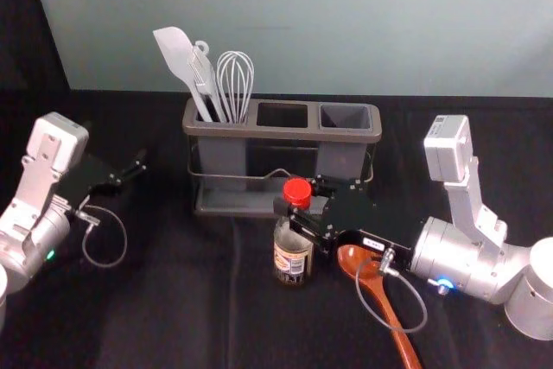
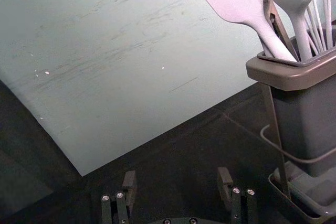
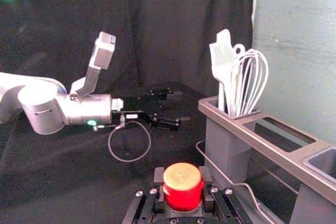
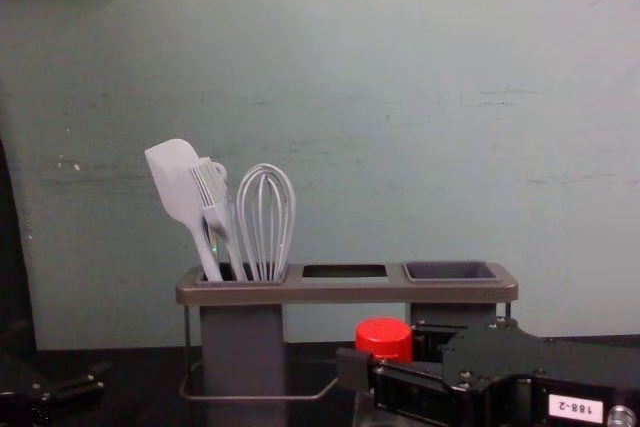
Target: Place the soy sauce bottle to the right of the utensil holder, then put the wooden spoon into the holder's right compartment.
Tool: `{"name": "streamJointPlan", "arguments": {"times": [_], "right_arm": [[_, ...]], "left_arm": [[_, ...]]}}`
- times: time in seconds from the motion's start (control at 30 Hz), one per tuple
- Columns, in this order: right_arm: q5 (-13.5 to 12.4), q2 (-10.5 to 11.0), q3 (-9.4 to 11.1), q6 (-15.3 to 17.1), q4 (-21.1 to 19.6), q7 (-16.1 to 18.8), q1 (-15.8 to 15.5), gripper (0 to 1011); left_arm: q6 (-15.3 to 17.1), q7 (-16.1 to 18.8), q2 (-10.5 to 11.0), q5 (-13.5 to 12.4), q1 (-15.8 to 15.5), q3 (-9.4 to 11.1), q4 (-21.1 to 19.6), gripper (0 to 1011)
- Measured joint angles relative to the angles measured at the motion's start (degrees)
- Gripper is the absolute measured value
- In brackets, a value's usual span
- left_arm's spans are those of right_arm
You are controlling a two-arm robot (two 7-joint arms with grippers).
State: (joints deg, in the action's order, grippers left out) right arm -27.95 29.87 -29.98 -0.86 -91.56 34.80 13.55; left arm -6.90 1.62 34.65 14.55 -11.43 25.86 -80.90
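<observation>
The soy sauce bottle (image 1: 292, 252), red-capped, stands upright in front of the utensil holder (image 1: 281, 131). My right gripper (image 1: 302, 213) is closed around it just below the cap; in the right wrist view the red cap (image 3: 182, 186) sits between the fingers of that gripper (image 3: 182, 182). The wooden spoon (image 1: 373, 287) lies on the table right of the bottle, partly hidden under the right gripper and its cable. The holder's right compartment (image 4: 450, 271) shows no utensils. My left gripper (image 1: 130, 177) is idle at the left, open, also seen in the left wrist view (image 2: 178, 184).
A spatula (image 1: 180, 58), a brush and a whisk (image 1: 235, 84) stand in the holder's left compartment. A pale wall (image 1: 346, 23) rises behind the table. Dark cloth (image 1: 173, 300) covers the tabletop. The right arm's cable loops over the spoon.
</observation>
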Motion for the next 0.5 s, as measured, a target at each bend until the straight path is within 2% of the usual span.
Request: {"name": "streamJointPlan", "arguments": {"times": [0.23, 0.5], "right_arm": [[-1.4, 0.5, 1.0, -0.3, -2.4, -0.5, -1.2, 392], [-3.2, 3.4, 3.9, 0.6, -9.5, -3.5, -5.8, 390]], "left_arm": [[0.0, 0.0, 0.0, 0.0, 0.0, 0.0, 0.0, 1005], [0.0, 0.0, 0.0, 0.0, 0.0, 0.0, 0.0, 1005]]}}
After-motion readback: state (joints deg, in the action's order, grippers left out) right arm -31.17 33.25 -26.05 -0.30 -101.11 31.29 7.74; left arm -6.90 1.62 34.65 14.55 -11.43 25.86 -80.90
